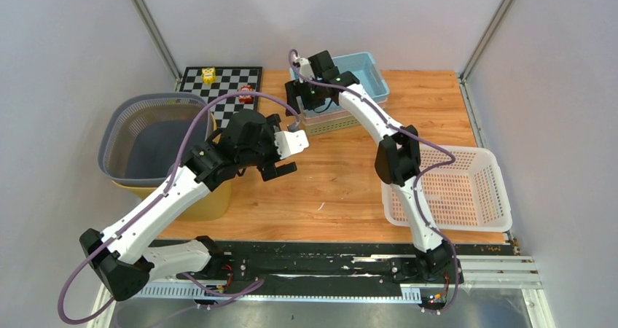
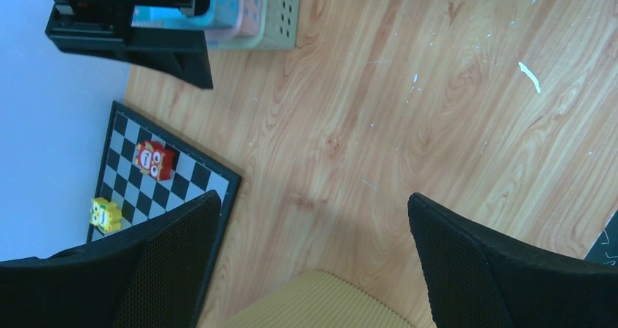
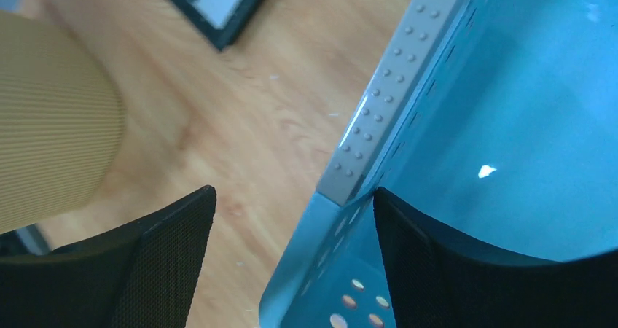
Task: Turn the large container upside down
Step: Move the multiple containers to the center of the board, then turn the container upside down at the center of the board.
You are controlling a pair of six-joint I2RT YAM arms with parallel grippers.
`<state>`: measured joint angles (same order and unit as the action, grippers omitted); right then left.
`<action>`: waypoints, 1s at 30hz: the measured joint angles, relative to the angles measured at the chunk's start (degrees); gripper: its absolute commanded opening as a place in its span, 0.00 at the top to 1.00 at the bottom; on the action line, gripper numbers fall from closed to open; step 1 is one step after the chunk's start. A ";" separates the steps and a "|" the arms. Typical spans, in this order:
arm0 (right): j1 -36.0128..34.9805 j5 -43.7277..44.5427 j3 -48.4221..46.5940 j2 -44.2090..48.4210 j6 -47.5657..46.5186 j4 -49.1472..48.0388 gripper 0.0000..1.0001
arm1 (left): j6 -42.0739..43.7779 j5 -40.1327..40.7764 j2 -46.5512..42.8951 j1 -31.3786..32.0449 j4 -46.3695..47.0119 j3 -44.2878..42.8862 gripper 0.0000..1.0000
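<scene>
A large grey round mesh basket [image 1: 149, 135] rests upright on a yellow ribbed bin [image 1: 208, 204] at the left. My left gripper [image 1: 280, 160] hovers open and empty over bare wood just right of that bin; the bin's rim [image 2: 321, 302] shows between its fingers [image 2: 175, 262]. A blue basket [image 1: 364, 76] sits upright, nested in a pink and a beige basket [image 1: 331, 124] at the back. My right gripper [image 1: 310, 98] is open and straddles the blue basket's left wall [image 3: 350, 219], one finger [image 3: 452, 262] inside and one outside.
A checkerboard [image 1: 226, 87] at the back left holds a yellow toy [image 1: 209, 74] and a red toy [image 1: 246, 93]. A white slotted basket [image 1: 452, 189] stands at the front right. Grey walls close in the table on both sides and at the back.
</scene>
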<state>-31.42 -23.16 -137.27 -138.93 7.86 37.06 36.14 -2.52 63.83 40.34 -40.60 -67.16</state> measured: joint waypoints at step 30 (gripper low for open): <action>0.44 20.20 58.77 65.16 -34.77 1.99 0.07 | 0.61 -4.52 -4.98 -1.27 0.46 0.46 0.00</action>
<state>-30.98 -2.96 -78.50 -73.78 -26.92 39.05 36.75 -7.05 58.85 39.07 -40.14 -66.70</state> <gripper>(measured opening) 0.938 0.997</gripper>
